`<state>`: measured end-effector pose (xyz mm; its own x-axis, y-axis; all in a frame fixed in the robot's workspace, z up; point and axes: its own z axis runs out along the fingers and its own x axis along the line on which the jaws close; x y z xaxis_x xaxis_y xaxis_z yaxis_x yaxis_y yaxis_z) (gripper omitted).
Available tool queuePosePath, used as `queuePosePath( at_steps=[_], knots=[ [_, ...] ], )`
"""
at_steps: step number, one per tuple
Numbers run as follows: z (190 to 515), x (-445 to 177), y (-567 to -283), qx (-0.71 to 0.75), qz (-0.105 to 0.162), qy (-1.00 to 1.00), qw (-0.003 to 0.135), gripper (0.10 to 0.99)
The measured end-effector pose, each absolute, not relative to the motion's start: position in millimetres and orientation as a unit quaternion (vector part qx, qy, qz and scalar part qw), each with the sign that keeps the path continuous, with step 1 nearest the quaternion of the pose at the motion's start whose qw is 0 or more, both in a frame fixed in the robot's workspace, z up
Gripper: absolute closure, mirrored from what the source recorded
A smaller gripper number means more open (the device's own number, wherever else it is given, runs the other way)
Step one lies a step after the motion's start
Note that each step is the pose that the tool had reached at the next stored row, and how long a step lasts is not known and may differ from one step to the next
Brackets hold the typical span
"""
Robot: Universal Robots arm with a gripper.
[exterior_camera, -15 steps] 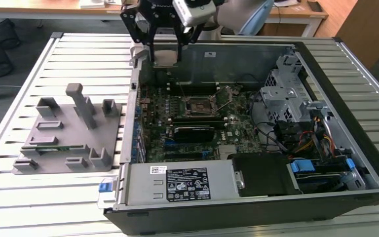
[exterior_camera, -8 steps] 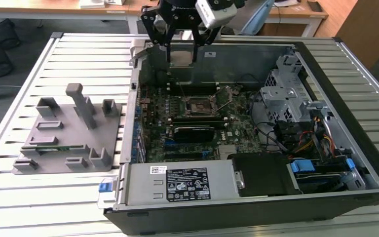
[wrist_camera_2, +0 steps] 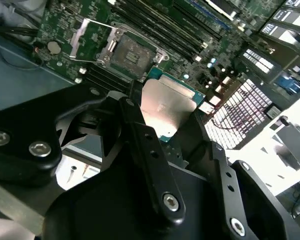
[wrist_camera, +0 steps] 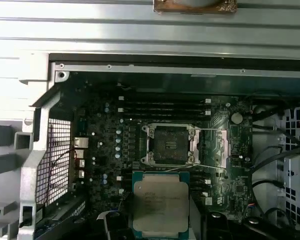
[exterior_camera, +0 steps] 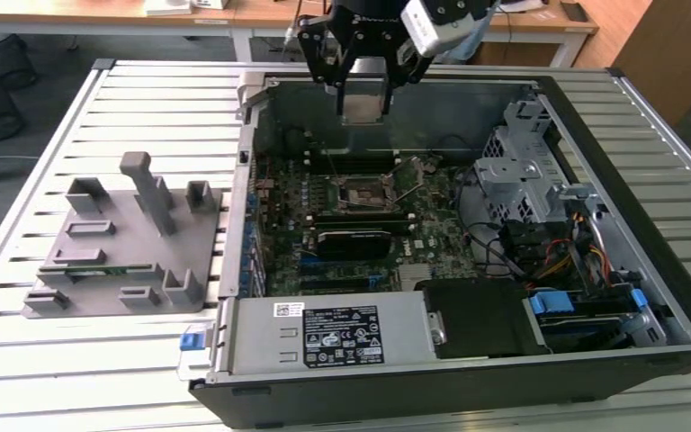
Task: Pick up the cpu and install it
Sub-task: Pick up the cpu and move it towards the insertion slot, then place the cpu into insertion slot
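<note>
The gripper (exterior_camera: 363, 101) is hanging over the open computer case (exterior_camera: 633, 297), its black fingers (wrist_camera_2: 142, 130) pinching the cpu (wrist_camera: 160, 202) by its edges. The cpu is a flat square with a dull silver-grey metal top and a thin green rim, and it is hovering above the open socket (wrist_camera: 170, 145) on the dark green board (wrist_camera: 115, 130).

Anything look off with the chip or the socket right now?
Nothing stands out. The gripper holds the cpu over the motherboard, its edges roughly in line with the socket, which lies open and empty.
</note>
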<state>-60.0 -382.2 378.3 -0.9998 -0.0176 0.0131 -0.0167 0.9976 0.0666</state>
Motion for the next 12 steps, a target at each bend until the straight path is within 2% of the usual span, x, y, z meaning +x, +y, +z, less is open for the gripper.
queuePosePath(
  at_steps=[12],
  knots=[
    [373.8, -24.8, -379.0, 0.001, -0.032, -0.999, 0.007, 0.553]
  ],
)
